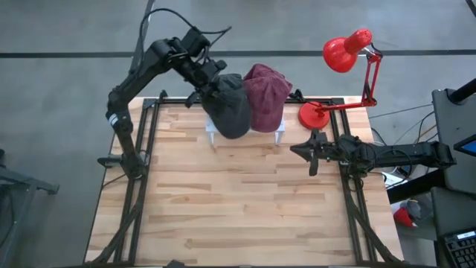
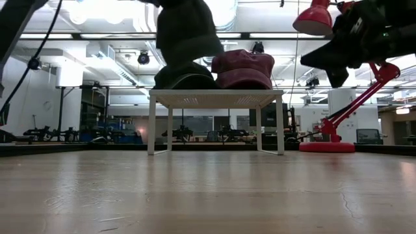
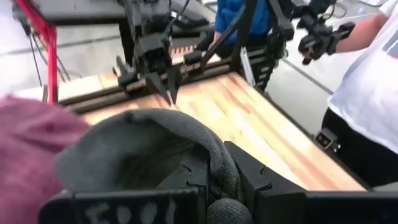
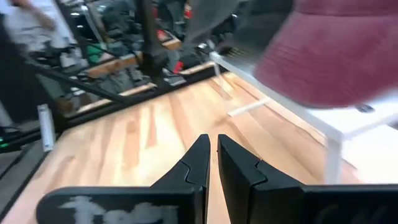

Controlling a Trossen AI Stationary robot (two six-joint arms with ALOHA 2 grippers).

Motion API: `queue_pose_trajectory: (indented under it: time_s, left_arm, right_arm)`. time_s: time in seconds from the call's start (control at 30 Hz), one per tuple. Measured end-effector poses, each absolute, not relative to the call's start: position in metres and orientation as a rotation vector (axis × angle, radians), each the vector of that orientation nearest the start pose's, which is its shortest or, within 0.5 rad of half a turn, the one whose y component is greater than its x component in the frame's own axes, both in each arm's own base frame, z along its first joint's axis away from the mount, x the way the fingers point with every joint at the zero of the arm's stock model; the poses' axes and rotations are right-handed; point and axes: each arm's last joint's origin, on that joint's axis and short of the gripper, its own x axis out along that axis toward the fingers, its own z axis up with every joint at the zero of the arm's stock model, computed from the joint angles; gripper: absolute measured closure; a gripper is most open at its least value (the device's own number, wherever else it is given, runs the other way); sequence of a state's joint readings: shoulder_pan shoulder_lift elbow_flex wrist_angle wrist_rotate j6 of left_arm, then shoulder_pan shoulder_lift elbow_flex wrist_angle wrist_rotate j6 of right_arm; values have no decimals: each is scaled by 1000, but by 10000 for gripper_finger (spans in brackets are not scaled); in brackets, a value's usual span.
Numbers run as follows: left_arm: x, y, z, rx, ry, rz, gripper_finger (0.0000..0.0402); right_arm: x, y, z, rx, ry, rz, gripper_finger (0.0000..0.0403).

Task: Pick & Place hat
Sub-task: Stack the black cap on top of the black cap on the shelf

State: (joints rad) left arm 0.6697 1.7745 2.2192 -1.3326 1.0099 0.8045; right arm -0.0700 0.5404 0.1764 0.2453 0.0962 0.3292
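A dark hat (image 1: 232,112) and a maroon hat (image 1: 266,93) lie side by side on a small white stand (image 2: 214,97) at the table's far edge. My left gripper (image 1: 210,80) reaches over the far edge and is shut on a dark grey hat (image 3: 143,146), at its far end. In the low view the grey hat is raised. The maroon hat (image 2: 242,68) rests flat on the stand top. My right gripper (image 1: 295,149) is shut and empty, above the table to the right of the stand, pointing left. My left gripper holds the grey hat by its rim (image 3: 219,177) at the hat's far end. One finger (image 3: 189,180) is inside the hollow and the other (image 3: 252,177) is outside. The far end is raised, and the hat's lower part (image 2: 185,77) hangs over the dark hat on the stand.
A red desk lamp stands at the far right, its base (image 1: 316,115) beside the stand and its head (image 1: 343,52) beyond the table edge. Black frame rails (image 1: 145,141) run along both sides. Bare wood lies in front of the stand. People (image 3: 373,93) stand beyond the table.
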Motion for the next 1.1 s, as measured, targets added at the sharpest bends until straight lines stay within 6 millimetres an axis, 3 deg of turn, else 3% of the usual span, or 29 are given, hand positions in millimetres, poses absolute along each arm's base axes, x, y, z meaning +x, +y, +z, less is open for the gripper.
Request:
queue_pose_trajectory:
  time_s: [0.27,0.73,1.1]
  left_arm:
    - [267,204,436,106,501,-480,371]
    - [268,221,426,202,565,-413,371]
    - [273,228,430,255,587,-301,371]
  right_arm:
    - [139,-13,196,350,89,-206,374]
    - [139,-13,198,428,75,-218,374]
    - [139,-13,198,441,76,-215,374]
